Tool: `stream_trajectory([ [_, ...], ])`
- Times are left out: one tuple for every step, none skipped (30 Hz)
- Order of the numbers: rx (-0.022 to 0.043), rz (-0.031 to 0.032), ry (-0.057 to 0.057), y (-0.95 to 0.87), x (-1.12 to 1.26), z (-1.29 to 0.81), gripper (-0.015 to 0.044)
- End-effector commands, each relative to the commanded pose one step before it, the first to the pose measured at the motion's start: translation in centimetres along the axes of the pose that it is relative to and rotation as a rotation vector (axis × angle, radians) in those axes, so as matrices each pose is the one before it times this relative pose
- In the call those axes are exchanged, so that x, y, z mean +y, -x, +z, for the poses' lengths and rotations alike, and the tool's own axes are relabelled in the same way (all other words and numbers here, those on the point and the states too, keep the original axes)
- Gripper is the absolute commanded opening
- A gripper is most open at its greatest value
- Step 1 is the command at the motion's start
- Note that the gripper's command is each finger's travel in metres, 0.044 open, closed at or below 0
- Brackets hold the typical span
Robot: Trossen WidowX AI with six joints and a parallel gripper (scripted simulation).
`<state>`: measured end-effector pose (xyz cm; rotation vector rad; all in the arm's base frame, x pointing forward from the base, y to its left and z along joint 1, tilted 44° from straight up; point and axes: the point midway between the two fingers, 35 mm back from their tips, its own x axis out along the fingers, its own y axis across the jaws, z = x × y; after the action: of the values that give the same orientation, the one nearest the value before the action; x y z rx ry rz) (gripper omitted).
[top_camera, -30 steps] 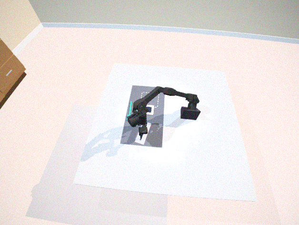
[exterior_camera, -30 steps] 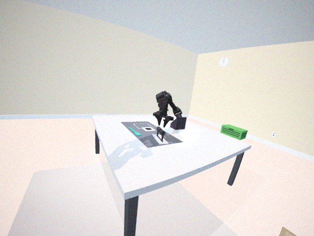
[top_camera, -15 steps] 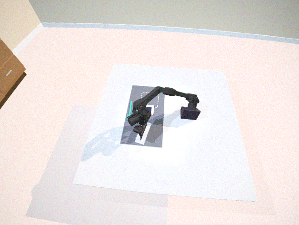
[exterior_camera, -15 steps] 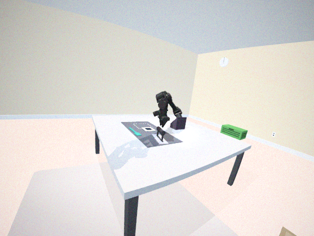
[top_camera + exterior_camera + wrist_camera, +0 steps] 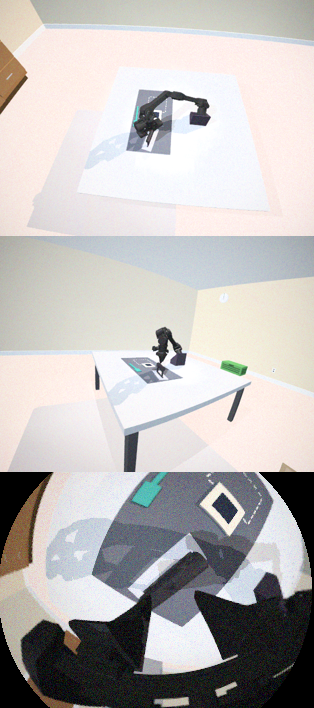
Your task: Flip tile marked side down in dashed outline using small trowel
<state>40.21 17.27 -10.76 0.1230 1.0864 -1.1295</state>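
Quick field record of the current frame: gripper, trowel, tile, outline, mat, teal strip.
gripper: open, holds nothing, poised above the trowel
trowel: on the mat's near end, dark handle raised above a pale blade, not grasped
tile: flat on the mat, white border with dark marked square facing up, not yet flipped
dashed outline: on the mat's far part; tile lies at its near edge
mat: grey, on the white table
teal strip: along the mat's left edge
arm base: on the table beside the mat

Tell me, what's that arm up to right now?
Gripper open, holding nothing, above the dark trowel. Tile marked side up, partly inside dashed outline. Teal strip off to the side.
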Motion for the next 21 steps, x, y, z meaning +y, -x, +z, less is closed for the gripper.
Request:
stream_trajectory([
  [-0.00335, 0.00002, -0.1269, 0.078, -0.019, 0.117, 0.0270],
  [-0.00014, -0.00035, -0.0345, -0.002, -0.008, 0.006, 0.0270],
  [-0.00016, -0.00035, -0.0345, -0.002, -0.007, 0.006, 0.0270],
  [-0.00017, -0.00034, -0.0345, -0.002, -0.007, 0.006, 0.0270],
  [-0.00018, -0.00034, -0.0345, -0.002, -0.007, 0.006, 0.0270],
  [-0.00019, -0.00033, -0.0345, -0.002, -0.007, 0.007, 0.0270],
  [-0.00020, -0.00032, -0.0345, -0.002, -0.006, 0.007, 0.0270],
  [-0.00021, -0.00032, -0.0345, -0.002, -0.006, 0.007, 0.0270],
  [-0.00022, -0.00031, -0.0345, -0.002, -0.006, 0.007, 0.0270],
  [-0.00023, -0.00030, -0.0345, -0.002, -0.006, 0.008, 0.0270],
  [-0.00024, -0.00029, -0.0345, -0.002, -0.005, 0.008, 0.0270],
  [-0.00025, -0.00028, -0.0345, -0.002, -0.005, 0.008, 0.0270],
  [-0.00026, -0.00027, -0.0345, -0.002, -0.005, 0.008, 0.0270],
  [-0.00027, -0.00026, -0.0345, -0.002, -0.005, 0.008, 0.0270],
  [-0.00028, -0.00025, -0.0345, -0.002, -0.004, 0.008, 0.0270],
  [-0.00029, -0.00024, -0.0345, -0.002, -0.004, 0.009, 0.0270],
  [-0.00030, -0.00023, -0.0345, -0.002, -0.004, 0.009, 0.0270],
  [-0.00031, -0.00022, -0.0345, -0.002, -0.003, 0.009, 0.0270],
  [-0.00031, -0.00021, -0.0345, -0.002, -0.003, 0.009, 0.0270],
  [-0.00032, -0.00020, -0.0345, -0.002, -0.003, 0.009, 0.0270],
  [-0.00033, -0.00019, -0.0345, -0.002, -0.002, 0.009, 0.0270],
])
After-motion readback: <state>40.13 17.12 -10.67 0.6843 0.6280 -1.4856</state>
